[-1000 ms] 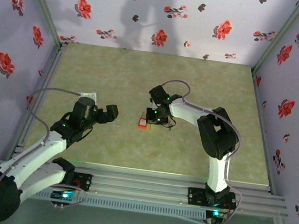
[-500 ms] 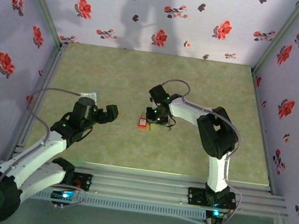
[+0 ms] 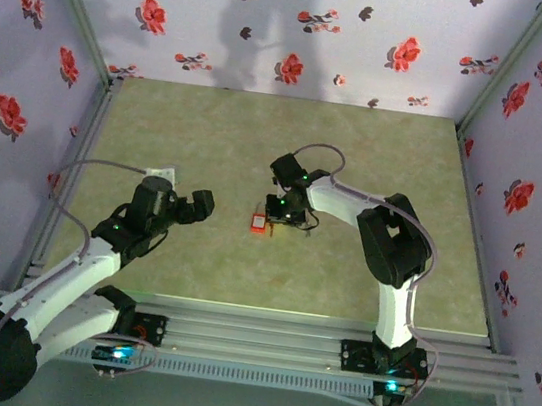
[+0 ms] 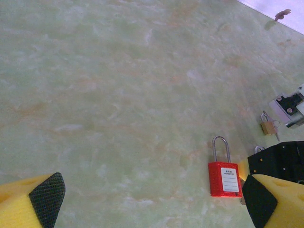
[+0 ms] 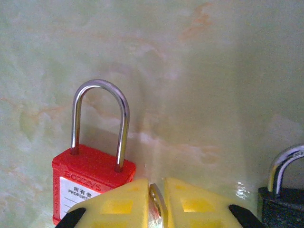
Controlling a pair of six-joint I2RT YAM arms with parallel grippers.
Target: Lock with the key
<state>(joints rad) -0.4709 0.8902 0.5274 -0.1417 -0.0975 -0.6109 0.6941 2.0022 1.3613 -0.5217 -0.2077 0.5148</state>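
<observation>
– Starting from overhead, where is the lock?
– The red padlock (image 3: 259,224) lies flat near the middle of the table (image 3: 210,134). The right gripper (image 3: 277,218) is down just beside it, I'd say to work its keyhole end. The left gripper (image 3: 200,203) hangs well apart, jaws spread wide and holding nothing. I judge it is parked out of the way.
– Count from up there?
– One red lock and two arms. Anything smaller I cannot make out.
– And the left wrist view?
– Its pads (image 4: 45,195) sit at the two bottom corners, as far apart as they go, with bare table between them. The red padlock (image 4: 224,178) lies ahead, its shackle pointing away. Beyond it sits a small brass padlock (image 4: 269,127). That makes three locks here, one mostly hidden behind the right gripper.
– And the right wrist?
– The right gripper (image 5: 156,205) has its yellow fingers nearly together, pinching a thin metal blade that I take for the key (image 5: 156,202). It is held edge-on, probably so it can enter the base of the red padlock (image 5: 92,175), whose lower end the fingers cover. Both shackle legs sit in the body. A dark padlock (image 5: 284,202) pokes in at the right edge, and whether it is the brass one I cannot tell. So one key and three locks.
</observation>
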